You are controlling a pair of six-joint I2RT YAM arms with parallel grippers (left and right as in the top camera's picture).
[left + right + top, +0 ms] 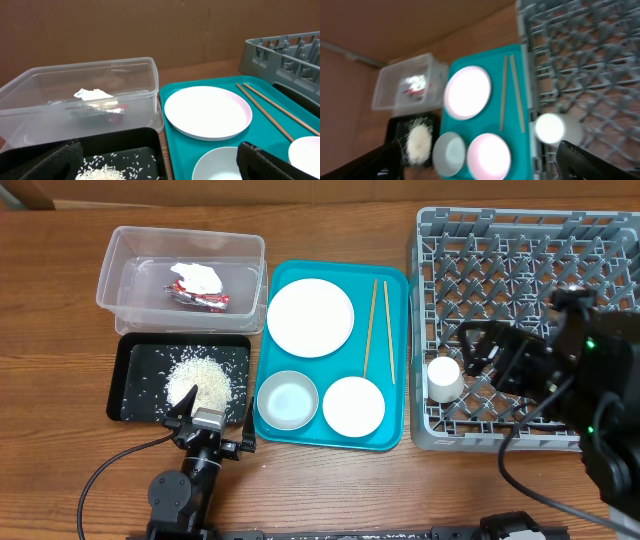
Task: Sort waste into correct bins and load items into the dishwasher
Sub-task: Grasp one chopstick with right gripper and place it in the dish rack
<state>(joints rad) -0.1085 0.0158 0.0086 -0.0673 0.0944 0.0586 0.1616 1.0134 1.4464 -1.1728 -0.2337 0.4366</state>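
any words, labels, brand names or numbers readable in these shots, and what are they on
No text can be read in any view.
Red snack wrapper inside the clear tub: may carry print, but it is too small and crumpled to read.
Plate, cup, grey rack, teal tray: no markings visible.

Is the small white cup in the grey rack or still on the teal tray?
In the rack. Overhead, the cup sits just inside the rack wall nearest the teal tray, not on the tray.
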